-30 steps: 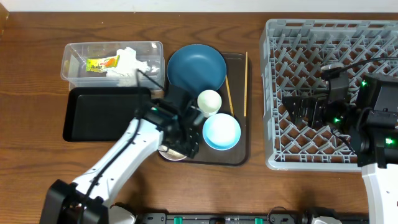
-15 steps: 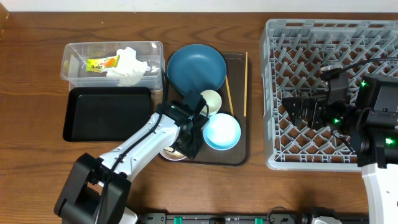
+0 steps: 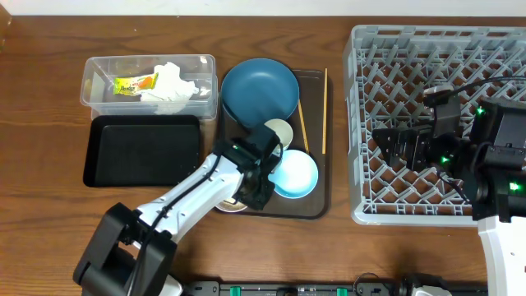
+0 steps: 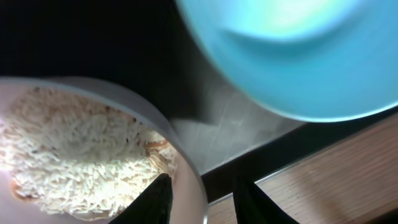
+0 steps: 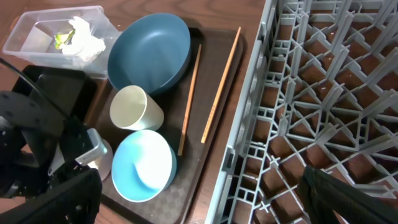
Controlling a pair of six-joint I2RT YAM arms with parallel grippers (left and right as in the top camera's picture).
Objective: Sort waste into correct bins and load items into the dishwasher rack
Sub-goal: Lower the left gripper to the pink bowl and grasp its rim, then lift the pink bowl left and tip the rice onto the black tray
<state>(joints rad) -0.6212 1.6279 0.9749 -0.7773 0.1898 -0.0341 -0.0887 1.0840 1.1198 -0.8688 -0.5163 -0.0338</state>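
Observation:
A white bowl (image 4: 186,146) heaped with rice (image 4: 74,149) sits at the brown tray's near left corner. My left gripper (image 4: 202,199) straddles its rim: one finger inside against the wall, the other outside with a small gap, so it is only part open. From overhead the left gripper (image 3: 251,193) covers most of that bowl (image 3: 230,203). The light blue bowl (image 3: 294,174), cup (image 3: 278,131), dark blue plate (image 3: 259,89) and two chopsticks (image 3: 325,107) lie on the tray. My right gripper (image 5: 205,199) hangs open and empty over the rack (image 3: 436,49).
The brown serving tray (image 3: 316,205) holds the dishes. Left of it stands the clear tub (image 3: 99,66) with tissue (image 3: 168,82) and a snack wrapper (image 3: 136,82), and the black tray (image 3: 140,150) lies in front of it. The rack's wall (image 5: 249,124) borders the tray's right side.
My left gripper moved down onto the white bowl's rim and its jaws narrowed around it. The right arm has not moved.

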